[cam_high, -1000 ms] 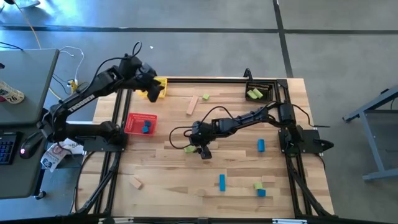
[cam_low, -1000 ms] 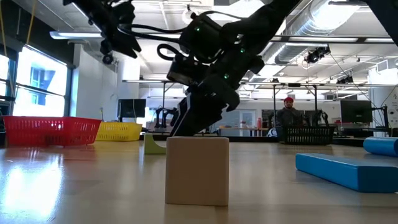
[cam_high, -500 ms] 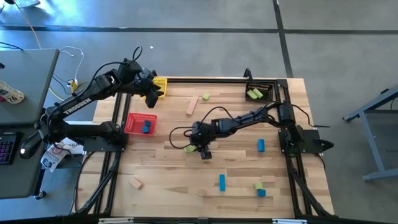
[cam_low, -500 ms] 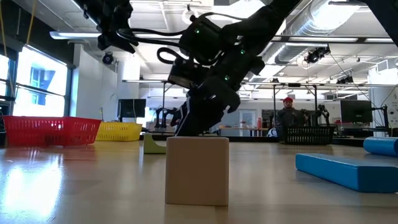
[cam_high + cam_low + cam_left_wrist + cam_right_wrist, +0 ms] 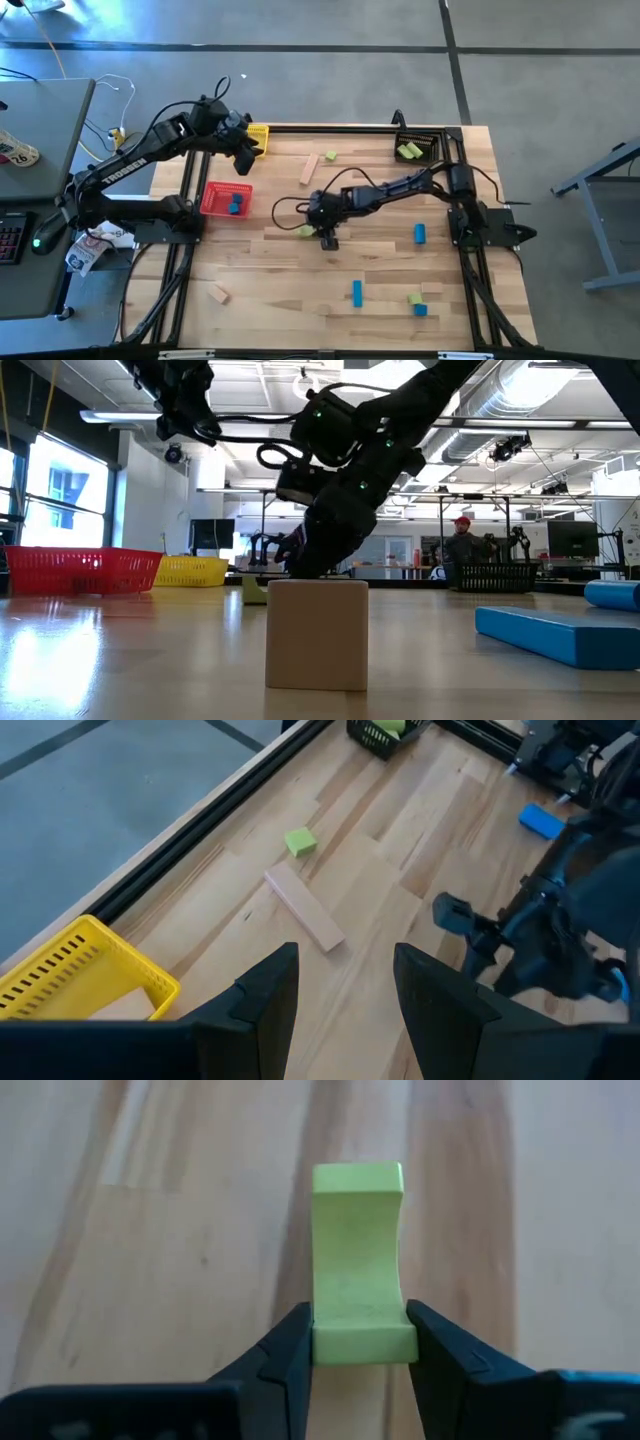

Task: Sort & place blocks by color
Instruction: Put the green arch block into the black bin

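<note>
Green block [image 5: 359, 1270] pinched between right fingers [image 5: 287, 1355], seemingly on table.

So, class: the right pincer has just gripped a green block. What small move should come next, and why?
Probably lift it straight up. The right pincer is shut on the green block, which sits low by the table; the black basket holding other green blocks is far off.

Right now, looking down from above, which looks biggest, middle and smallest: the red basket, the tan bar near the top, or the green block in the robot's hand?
1. Red basket
2. Tan bar
3. Green block, held by the right hand
</note>
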Action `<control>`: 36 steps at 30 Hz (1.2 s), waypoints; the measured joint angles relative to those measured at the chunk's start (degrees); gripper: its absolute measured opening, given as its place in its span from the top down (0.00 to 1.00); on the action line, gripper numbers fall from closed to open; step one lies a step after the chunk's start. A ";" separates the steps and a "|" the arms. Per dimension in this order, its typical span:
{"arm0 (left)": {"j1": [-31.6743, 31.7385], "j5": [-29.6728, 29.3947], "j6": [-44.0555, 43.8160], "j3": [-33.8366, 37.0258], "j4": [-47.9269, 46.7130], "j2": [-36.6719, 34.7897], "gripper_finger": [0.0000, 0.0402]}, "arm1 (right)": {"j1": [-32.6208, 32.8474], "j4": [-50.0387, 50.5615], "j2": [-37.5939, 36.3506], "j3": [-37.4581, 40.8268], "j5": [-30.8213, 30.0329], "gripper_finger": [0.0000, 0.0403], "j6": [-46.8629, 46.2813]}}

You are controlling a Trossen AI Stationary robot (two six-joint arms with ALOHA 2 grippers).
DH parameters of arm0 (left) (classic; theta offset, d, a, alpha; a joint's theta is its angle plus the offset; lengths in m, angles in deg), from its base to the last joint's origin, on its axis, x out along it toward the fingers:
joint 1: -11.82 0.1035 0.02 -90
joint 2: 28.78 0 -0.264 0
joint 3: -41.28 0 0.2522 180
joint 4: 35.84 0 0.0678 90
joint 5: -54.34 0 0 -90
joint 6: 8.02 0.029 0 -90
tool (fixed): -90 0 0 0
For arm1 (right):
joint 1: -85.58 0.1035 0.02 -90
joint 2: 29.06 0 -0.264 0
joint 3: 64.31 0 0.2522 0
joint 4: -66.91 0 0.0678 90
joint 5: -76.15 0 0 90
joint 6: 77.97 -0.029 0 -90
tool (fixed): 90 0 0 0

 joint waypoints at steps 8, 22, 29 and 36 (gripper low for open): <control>0.00 0.01 0.00 3.14 1.08 0.02 0.62 | -2.04 8.08 -6.33 0.21 -8.91 0.74 -1.55; -1.80 0.10 -1.55 8.61 6.84 0.13 0.62 | -3.30 23.22 -17.91 0.20 -31.38 0.74 -7.01; -4.29 0.10 -4.56 10.31 14.59 0.15 0.62 | -3.91 31.96 -23.13 0.13 -42.94 0.74 -14.72; -6.48 0.12 -6.61 11.69 21.11 0.32 0.62 | -8.09 42.86 -27.47 0.13 -50.27 0.74 -24.59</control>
